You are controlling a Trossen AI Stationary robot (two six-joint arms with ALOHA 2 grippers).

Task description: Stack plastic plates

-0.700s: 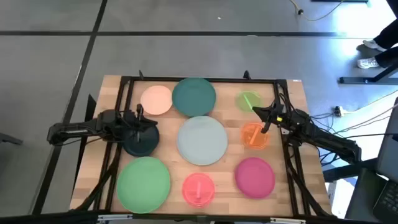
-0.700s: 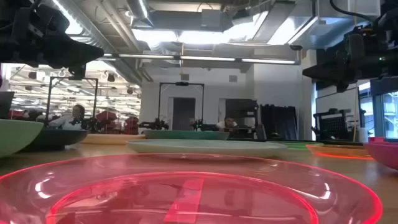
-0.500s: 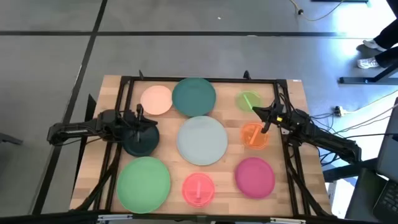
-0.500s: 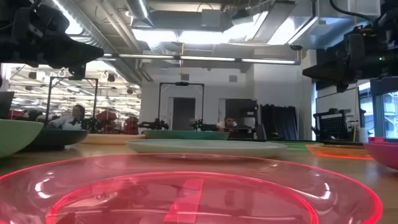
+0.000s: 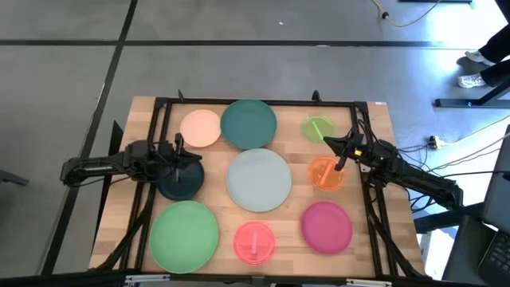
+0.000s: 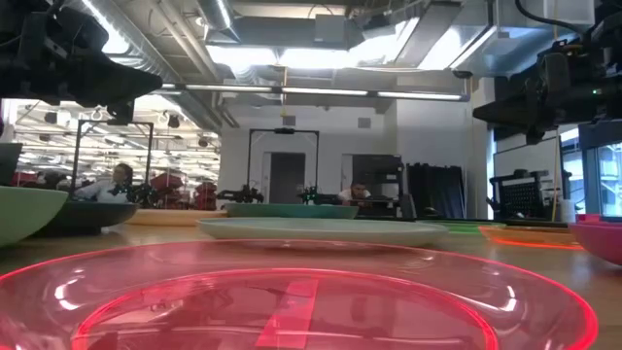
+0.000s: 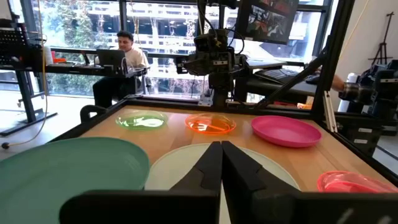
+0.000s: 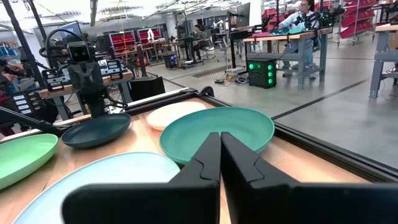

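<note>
Nine plates lie flat and apart on the wooden table. In the high view they are peach [image 5: 200,127], teal [image 5: 249,123], small green [image 5: 319,128], pale blue [image 5: 259,180], orange [image 5: 324,173], dark [image 5: 179,182], large green [image 5: 184,233], pink [image 5: 254,241] and magenta [image 5: 327,226]. My left gripper [image 5: 190,163] hovers over the dark plate, shut [image 7: 221,149], pointing toward the table's right. My right gripper [image 5: 333,150] hovers between the small green and orange plates, shut [image 8: 220,140], pointing toward the table's left. Both stay above the plates.
A black frame [image 5: 255,102] runs around the table top, with rails along both sides. The pink plate [image 6: 292,292] fills the near edge in the low view. People sit at desks in the room beyond the table [image 7: 124,56].
</note>
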